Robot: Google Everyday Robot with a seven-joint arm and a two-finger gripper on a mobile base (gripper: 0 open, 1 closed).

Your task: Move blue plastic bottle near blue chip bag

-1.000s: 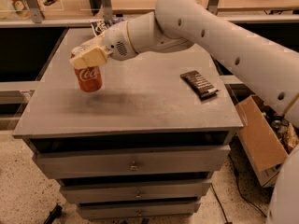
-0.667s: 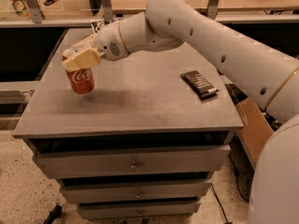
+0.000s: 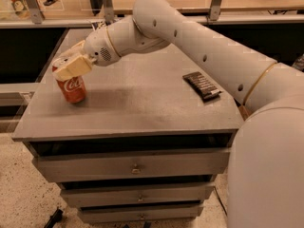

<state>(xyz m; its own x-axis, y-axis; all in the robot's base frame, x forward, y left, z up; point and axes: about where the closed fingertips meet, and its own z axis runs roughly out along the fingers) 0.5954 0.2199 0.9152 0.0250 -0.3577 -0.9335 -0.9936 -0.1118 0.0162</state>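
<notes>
With my tool (image 3: 68, 69) closed round a cola can (image 3: 73, 90) at left on the table (image 3: 142, 108) and neither bottle nor chip bag in view, I'd let go gently and search before reaching.

The worktop's (image 3: 137, 103) middle and front lie open (a wide bare stretch). Near the left edge the claw (image 3: 71, 66) clasps a red soda can (image 3: 72, 88); the arm (image 3: 199, 37) spans the back, and a dark wrapper (image 3: 202, 85) lies flat at right.

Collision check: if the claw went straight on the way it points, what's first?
The red cola can: the claw sits at its top, near the left edge of the table; contact unclear.
</notes>
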